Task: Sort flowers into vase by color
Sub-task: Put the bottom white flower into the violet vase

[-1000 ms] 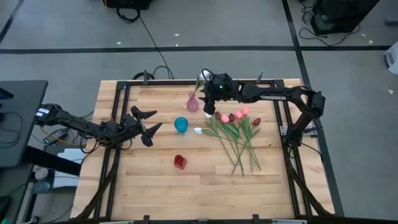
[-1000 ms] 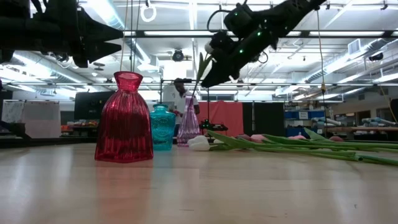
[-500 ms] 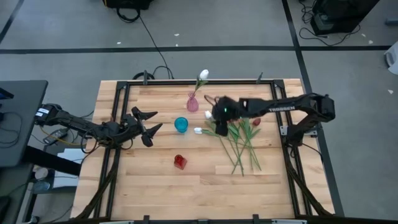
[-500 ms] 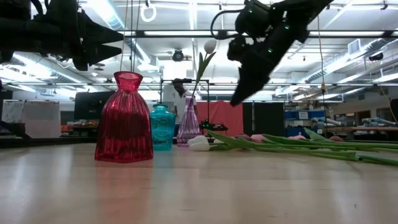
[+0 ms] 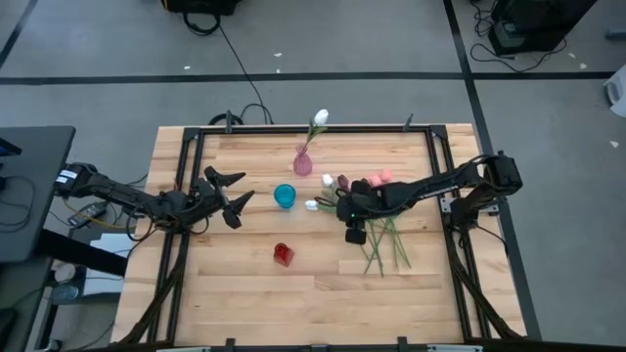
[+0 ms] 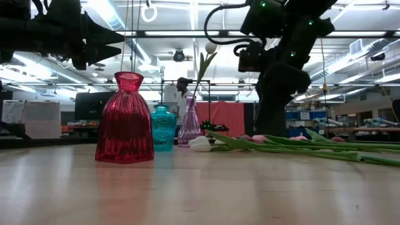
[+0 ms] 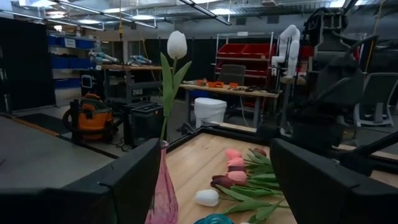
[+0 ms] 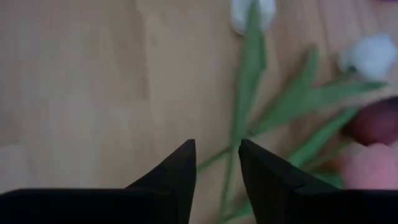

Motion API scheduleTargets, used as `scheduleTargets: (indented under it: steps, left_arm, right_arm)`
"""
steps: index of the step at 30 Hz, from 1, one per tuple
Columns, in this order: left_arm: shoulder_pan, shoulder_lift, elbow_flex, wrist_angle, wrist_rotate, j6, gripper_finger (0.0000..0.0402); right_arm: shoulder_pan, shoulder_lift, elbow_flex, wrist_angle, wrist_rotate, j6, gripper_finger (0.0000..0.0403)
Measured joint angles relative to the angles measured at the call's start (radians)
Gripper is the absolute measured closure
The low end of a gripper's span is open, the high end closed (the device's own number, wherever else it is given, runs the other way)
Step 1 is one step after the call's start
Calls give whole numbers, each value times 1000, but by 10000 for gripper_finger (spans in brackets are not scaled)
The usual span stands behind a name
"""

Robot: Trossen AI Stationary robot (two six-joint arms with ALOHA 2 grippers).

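Since the pink vase drop, our right gripper moved over the flowers, jaws slightly apart straddling a stem; left gripper spread.

Grey floor, ceiling strip lights

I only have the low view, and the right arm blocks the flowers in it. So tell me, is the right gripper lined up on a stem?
Observer: Yes. In the right wrist view, a green stem runs through the gap between the open fingers of the right gripper.
Operator: Which flower does that stem belong to?
Observer: I cannot trace it to a head. A white flower lies on the wood straight beyond the fingers.
Operator: And where is the left arm?
Observer: From above, the left gripper sits open over the table's left side, to the left of the blue vase and well away from the flowers.
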Motion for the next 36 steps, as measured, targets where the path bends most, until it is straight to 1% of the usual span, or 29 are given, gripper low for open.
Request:
scheduleTargets:
  steps: [5, 8, 13, 15, 19, 20, 25, 27, 29, 31, 36]
  left_arm:
    - [0, 0, 0, 5, -3, 1, 94]
    - [0, 0, 0, 4, -3, 0, 94]
    - [0, 0, 0, 3, -4, 0, 94]
    - [0, 0, 0, 3, -4, -1, 94]
    - [0, 0, 0, 2, -4, -1, 94]
    - [0, 0, 0, 2, -4, -1, 94]
    - [0, 0, 0, 0, -4, -1, 94]
    - [0, 0, 0, 0, -4, -1, 94]
    - [0, 0, 0, 0, -4, -2, 94]
    - [0, 0, 0, 0, -4, -2, 94]
    - [0, 0, 0, 2, -4, -2, 94]
  right_arm:
    - [-15, 70, 0, -5, -2, -8, 285]
    - [-25, 108, 0, -24, 17, -12, 291]
    - [-39, 133, 1, -17, 32, -29, 312]
    - [-44, 135, 1, -17, 32, -32, 331]
    - [-52, 126, 1, -25, 29, -31, 383]
    - [-54, 120, 0, -29, 30, -27, 389]
    - [-55, 69, 0, -42, 32, 3, 384]
    - [-55, 48, 0, -27, 25, 11, 389]
    - [-56, 26, 0, 25, 8, 8, 394]
    - [-55, 9, 0, 121, -4, -7, 395]
    - [-70, 24, 0, 473, -49, -45, 385]
